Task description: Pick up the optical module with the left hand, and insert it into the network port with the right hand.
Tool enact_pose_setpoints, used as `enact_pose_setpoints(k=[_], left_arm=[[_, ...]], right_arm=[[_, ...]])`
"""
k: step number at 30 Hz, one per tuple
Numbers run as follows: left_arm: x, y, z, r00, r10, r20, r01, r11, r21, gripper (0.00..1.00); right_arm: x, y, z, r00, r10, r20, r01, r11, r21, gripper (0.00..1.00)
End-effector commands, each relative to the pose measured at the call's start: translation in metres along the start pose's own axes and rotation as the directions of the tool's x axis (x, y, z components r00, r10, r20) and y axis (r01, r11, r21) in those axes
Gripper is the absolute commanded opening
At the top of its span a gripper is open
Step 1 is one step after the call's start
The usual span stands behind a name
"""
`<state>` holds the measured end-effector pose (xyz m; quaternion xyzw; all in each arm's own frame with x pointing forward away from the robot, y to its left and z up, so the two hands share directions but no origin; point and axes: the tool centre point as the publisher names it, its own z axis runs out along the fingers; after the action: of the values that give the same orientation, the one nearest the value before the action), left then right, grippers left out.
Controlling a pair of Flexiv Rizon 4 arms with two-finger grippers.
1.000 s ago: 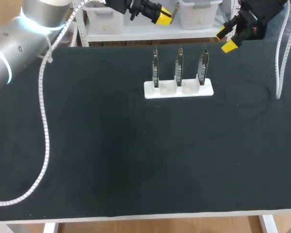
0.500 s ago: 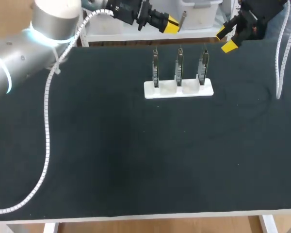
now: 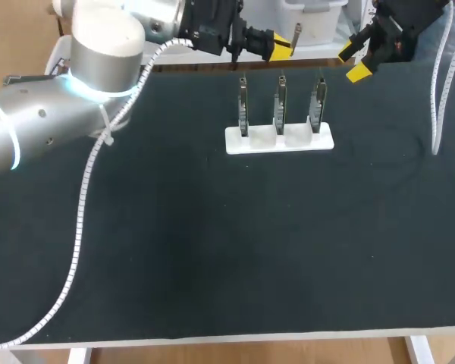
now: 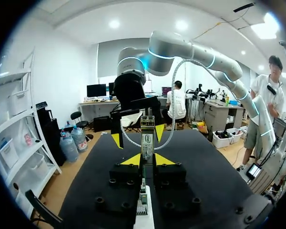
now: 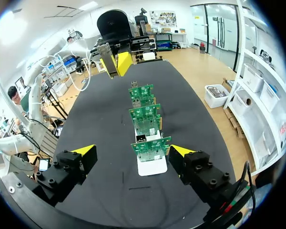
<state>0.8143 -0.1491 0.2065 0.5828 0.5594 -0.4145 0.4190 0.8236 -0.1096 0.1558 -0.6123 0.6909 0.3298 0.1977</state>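
The left arm (image 3: 53, 129) comes in from 9 o'clock and reaches to the table's far edge. There the left gripper (image 3: 279, 44) hangs at about 12 o'clock from the white holder (image 3: 279, 139). Its yellow tips are pinched on the optical module (image 3: 296, 34), which juts out past them in the air, clear of the table (image 3: 212, 250). The holder carries three circuit boards (image 3: 280, 102) upright in a row; which one bears the intended network port cannot be told. At 2 o'clock from the holder the right gripper (image 3: 353, 61) hangs with its fingers spread wide, gripping nothing.

The step in hand is probably the handover. To do it well, the left arm should bring the module's free length squarely between the right's spread fingers. The right should close on the body with the module's long axis true to its grip. The left should let go only once that pinch is firm. Any skew taken on here would likely hinder lining up with the port.

The left wrist view shows the pinch itself: both tips bear on the module low down, most of its length stands ahead of them, and the right gripper waits straight beyond it. The head view gives only a sliver of that. The right wrist view alone shows the boards' green faces lined up one behind another between its own spread fingers, with the left gripper (image 5: 115, 64) past the farthest board.
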Motion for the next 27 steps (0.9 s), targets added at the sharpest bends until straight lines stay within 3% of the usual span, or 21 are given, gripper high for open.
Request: enact_pose_setpoints(k=[1, 15, 27], left_arm=[[-0.002, -0.003, 0.004, 1.000, 0.012, 0.001, -0.011, 0.949, -0.315, 0.00], [0.004, 0.016, 0.024, 0.999, 0.001, 0.053, 0.015, 0.957, -0.289, 0.00], [0.010, 0.029, 0.033, 0.996, 0.026, 0.083, -0.012, 0.985, -0.171, 0.00]], right_arm=[[-0.002, -0.008, -0.002, 1.000, 0.000, -0.003, -0.001, 0.825, -0.566, 1.00], [-0.002, -0.008, -0.002, 1.000, 0.000, -0.003, -0.001, 0.825, -0.566, 1.00], [-0.002, -0.008, -0.002, 1.000, 0.000, -0.003, -0.001, 0.825, -0.566, 1.00]])
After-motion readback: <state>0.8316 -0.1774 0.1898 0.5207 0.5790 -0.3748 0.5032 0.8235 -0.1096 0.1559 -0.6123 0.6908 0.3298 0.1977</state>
